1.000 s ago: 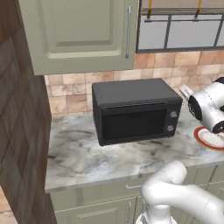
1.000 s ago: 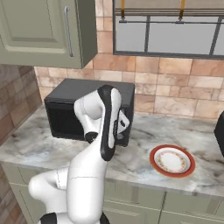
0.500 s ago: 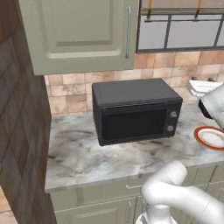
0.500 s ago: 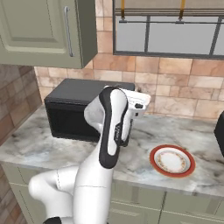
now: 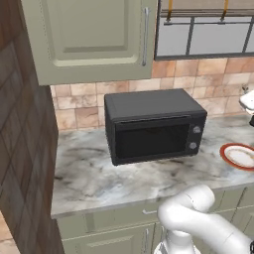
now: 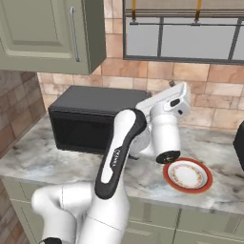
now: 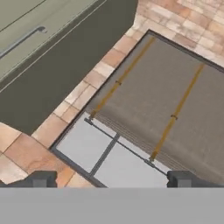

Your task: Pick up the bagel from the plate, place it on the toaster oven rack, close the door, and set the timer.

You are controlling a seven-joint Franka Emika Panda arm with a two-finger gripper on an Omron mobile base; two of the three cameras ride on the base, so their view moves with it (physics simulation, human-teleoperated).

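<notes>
End effector (image 7: 109,179) (apparently empty), plate (image 6: 188,175) below

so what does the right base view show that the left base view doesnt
Right base view alone: the arm's white hand raised between oven and plate, plus a dark thing at the right edge. Left base view alone: the oven's two knobs and a dark wall on the left. Both: the black oven, door shut, the plate with no bagel on it, the marble counter.
</notes>
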